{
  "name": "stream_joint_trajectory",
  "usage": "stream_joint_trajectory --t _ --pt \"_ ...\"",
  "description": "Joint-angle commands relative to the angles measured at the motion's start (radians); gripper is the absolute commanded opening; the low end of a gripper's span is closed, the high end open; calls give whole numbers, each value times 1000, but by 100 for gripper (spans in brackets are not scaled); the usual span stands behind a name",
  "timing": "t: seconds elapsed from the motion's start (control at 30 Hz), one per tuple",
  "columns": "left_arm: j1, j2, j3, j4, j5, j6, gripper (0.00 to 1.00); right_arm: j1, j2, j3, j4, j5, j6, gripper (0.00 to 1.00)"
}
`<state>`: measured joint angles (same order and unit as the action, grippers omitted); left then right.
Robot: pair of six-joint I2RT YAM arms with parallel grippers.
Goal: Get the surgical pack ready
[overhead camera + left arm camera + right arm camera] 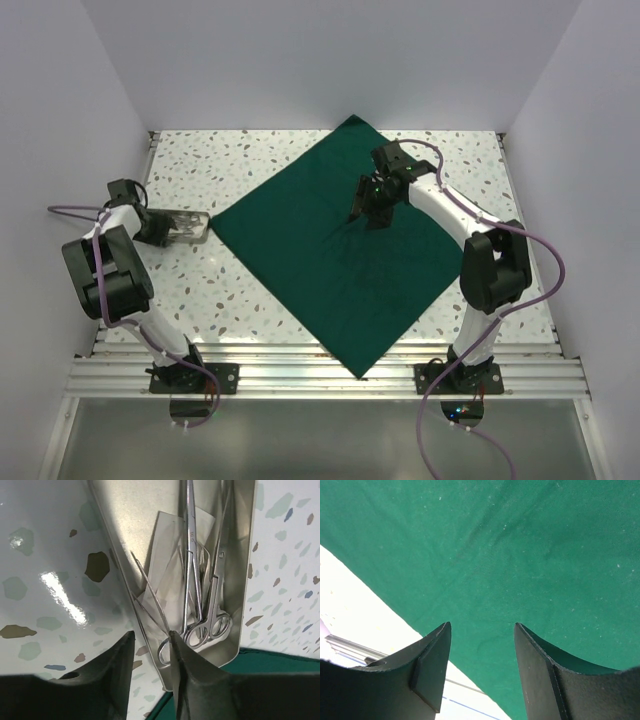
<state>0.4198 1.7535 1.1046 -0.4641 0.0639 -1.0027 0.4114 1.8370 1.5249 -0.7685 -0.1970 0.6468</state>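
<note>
The step in hand looks like fetching the first instrument for the pack. The dark green drape [320,265] lies spread as a diamond across the middle of the worktop [200,295], with nothing laid on it that the views show; the left fingers [192,680] stand parted at one end of the steel tray [245,580], one outside its wall and one inside, with thin tweezers [150,592] running into the gap but not clamped; the next move, I judge, calls for closing squarely on those slim blades and lifting clear of the ring handles beside them; the tray sits at the drape's left corner and holds ring-handled scissors [218,595], a longer clamp [190,545] and pale gauze packets [167,545] beneath them; the right fingers [535,670] are spread, grasping nothing, well above the drape's right half; they do not touch the cloth.
</note>
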Motion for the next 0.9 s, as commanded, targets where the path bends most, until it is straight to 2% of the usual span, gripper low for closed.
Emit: stream_joint_trajectory --t 0.0,0.17,0.2,0.27,0.3,0.57,0.73,0.87 --pt "14 21 24 -15 -30 0 37 -5 -9 32 8 -7 -4 57" --pt "16 61 24 -15 -15 1 21 -5 2 41 14 -2 4 57" --pt "17 63 24 -13 -13 9 14 -3 4 44 15 -1 5 57" --pt "16 58 24 -15 -18 13 8 -5 5 44 14 1 5 57" --pt "20 58 26 -19 -19 19 1 -3 4 44 14 2 4 57" --pt "25 -46 31 -85 -45 53 0 -3 -18 32 18 -12 -3 57" --pt "20 -109 75 -186 -56 114 0 -3 -42 30 25 -31 -15 58" --pt "-74 -141 124 -248 -45 208 0 -11 -42 46 -11 -30 -41 57"
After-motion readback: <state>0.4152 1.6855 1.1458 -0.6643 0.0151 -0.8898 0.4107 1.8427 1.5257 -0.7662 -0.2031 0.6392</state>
